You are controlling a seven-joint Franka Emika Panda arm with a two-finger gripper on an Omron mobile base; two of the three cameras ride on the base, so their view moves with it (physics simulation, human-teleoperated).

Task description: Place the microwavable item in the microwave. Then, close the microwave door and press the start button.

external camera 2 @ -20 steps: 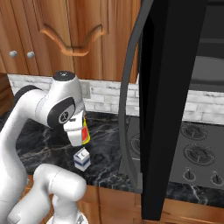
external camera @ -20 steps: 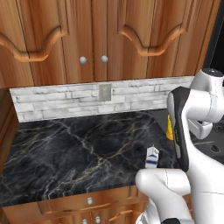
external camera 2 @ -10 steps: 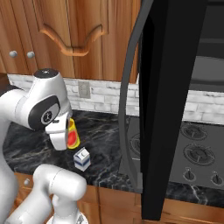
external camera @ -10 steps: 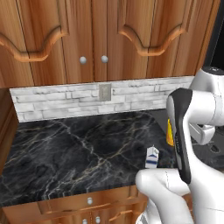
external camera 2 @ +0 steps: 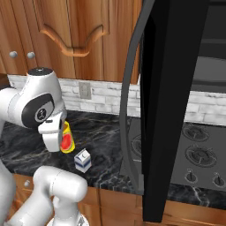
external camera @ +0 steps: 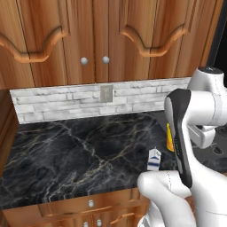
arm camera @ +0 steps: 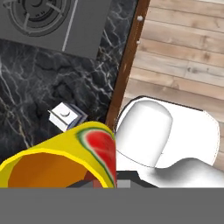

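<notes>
The cup [arm camera: 61, 155] is coloured yellow, with an orange-tinted inside and a red and green watermelon picture on its side; the milk carton [external camera 2: 82, 160] is seen as white with a dark blue band; the counter [external camera: 75, 155] is patterned as black marble with pale veins; the backsplash [external camera: 66, 102] is laid in whitish-grey stone strips, with a grey outlet plate [external camera: 106, 93]; the cabinets [external camera: 106, 40] are shown in warm brown wood grain with silver knobs; the microwave door [external camera 2: 170, 101] is rendered black, its curved handle [external camera 2: 128, 101] dark grey; the stove [external camera 2: 194, 154] is seen as dark grey; the floor [arm camera: 183, 57] appears to be pale wood planking.
</notes>
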